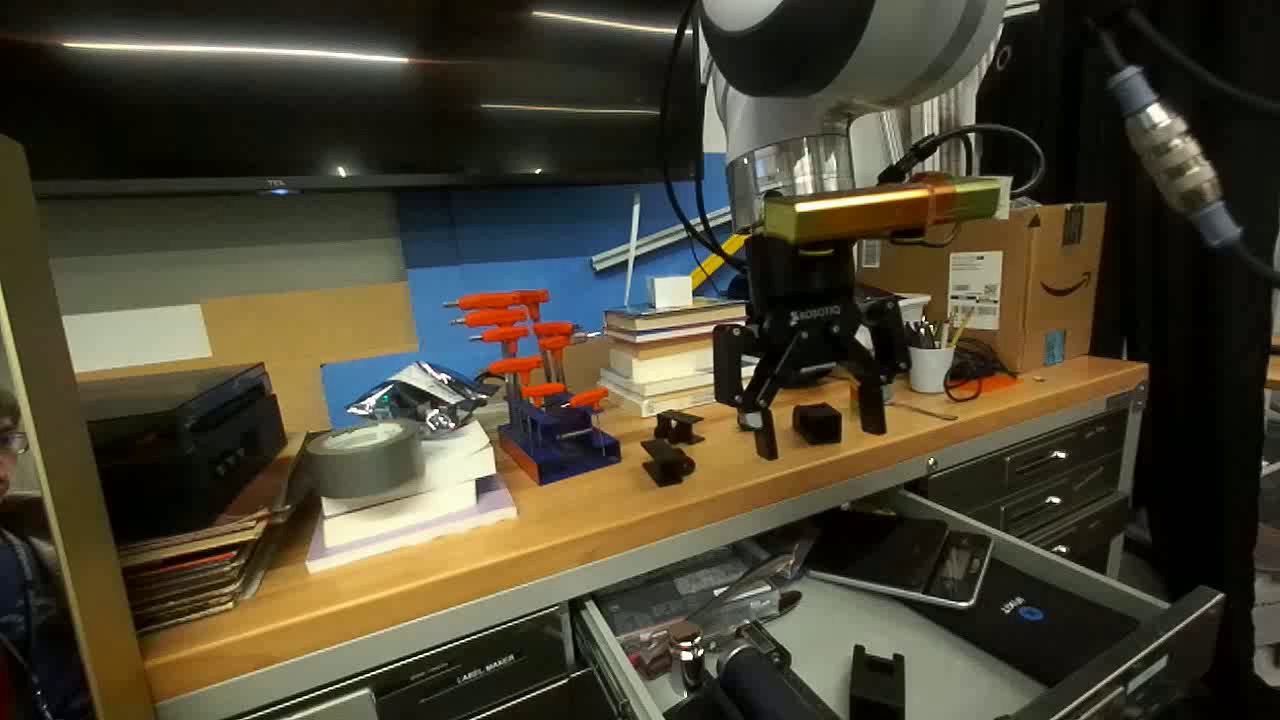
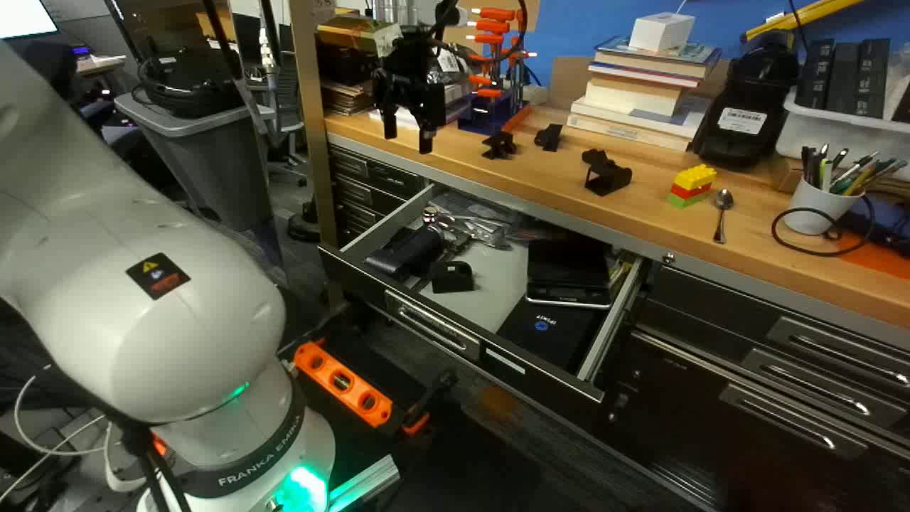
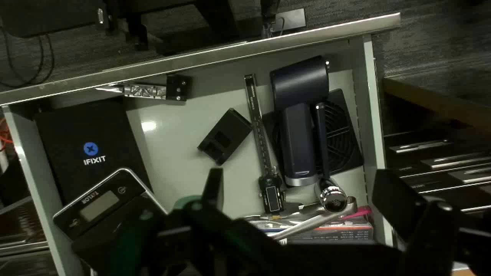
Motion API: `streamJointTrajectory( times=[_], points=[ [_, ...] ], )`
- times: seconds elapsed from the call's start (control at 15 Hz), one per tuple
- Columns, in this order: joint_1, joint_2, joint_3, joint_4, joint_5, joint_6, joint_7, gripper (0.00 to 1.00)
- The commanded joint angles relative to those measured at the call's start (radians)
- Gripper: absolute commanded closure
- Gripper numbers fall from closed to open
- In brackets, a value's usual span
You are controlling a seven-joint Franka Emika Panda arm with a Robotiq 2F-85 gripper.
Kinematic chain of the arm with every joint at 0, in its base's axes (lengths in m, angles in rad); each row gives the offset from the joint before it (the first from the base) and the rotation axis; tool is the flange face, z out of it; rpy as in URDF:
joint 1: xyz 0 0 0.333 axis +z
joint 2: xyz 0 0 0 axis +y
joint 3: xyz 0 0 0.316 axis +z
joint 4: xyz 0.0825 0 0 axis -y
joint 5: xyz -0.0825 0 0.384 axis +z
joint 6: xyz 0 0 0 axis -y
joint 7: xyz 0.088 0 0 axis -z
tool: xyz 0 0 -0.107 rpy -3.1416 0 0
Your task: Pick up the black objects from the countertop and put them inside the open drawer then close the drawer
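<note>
In an exterior view, grey tape is set on pale books at the left. Orange-handled hex keys are held in a blue stand beside them; farther right, pens are gathered in a white cup.

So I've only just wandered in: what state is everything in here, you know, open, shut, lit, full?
Wide drawer: open, items inside.
Tool: open, gripping nothing.
Black lumps: loose on the counter.
Black block: lying in the drawer.
Side drawers: shut.
Pen cup: upright, filled.
Scale's display: looks blank.
Big screen: dark.
Robot base light: glowing green.
</note>
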Motion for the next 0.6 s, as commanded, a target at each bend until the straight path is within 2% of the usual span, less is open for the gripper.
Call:
streamJointTrajectory(
  times=[0.0, 0.33, 0.53],
  points=[
    [0.016, 0.001, -0.015, 0.005, -0.005, -0.001, 0.004, 0.00],
    [0.016, -0.002, -0.015, 0.014, -0.005, -0.001, 0.004, 0.00],
    [-0.009, 0.003, -0.024, -0.015, -0.085, 0.056, 0.009, 0.00]
  ],
)
